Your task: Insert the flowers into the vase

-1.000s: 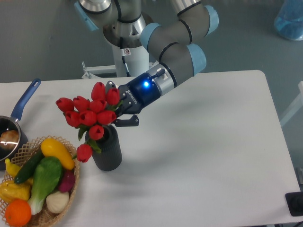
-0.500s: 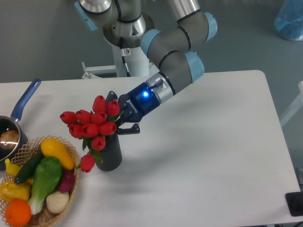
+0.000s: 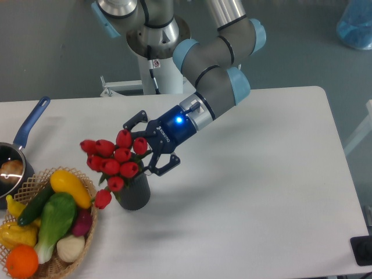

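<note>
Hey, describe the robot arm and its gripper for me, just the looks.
The arm has grey tube segments with light blue joint caps. A silver ring sits at the wrist, then a dark body with a glowing blue light and white lettering. The gripper has two black, angular fingers.

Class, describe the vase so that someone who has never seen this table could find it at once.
Start at the wicker basket of toy produce at the table's front-left corner. Just right of it stands the vase, holding red tulips. It is the only dark, plain upright cylinder.
</note>
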`<action>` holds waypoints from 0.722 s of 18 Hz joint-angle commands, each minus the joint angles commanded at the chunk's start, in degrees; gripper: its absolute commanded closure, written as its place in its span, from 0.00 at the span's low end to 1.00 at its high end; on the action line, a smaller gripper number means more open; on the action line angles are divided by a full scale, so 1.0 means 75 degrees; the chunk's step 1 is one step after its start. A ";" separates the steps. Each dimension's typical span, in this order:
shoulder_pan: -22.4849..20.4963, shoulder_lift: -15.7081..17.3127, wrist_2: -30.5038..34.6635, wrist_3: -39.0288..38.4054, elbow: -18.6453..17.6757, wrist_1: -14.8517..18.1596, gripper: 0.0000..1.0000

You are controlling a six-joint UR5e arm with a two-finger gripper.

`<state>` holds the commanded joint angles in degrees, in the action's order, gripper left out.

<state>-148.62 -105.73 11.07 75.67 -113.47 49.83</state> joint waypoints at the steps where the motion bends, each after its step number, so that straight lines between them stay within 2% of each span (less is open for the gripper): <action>1: -0.0058 0.0035 0.0000 0.0000 0.0000 0.0000 0.00; 4: -0.0304 0.0292 0.0419 0.0000 0.0000 0.0000 0.00; 7: -0.0597 0.1053 0.2222 0.0000 0.0094 0.0000 0.00; 9: -0.0807 0.1369 0.2880 0.0000 0.0094 0.0012 0.00; 13: -0.1312 0.1699 0.3501 0.0012 0.0234 0.0012 0.00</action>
<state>-158.46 -92.99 37.33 75.76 -111.71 49.92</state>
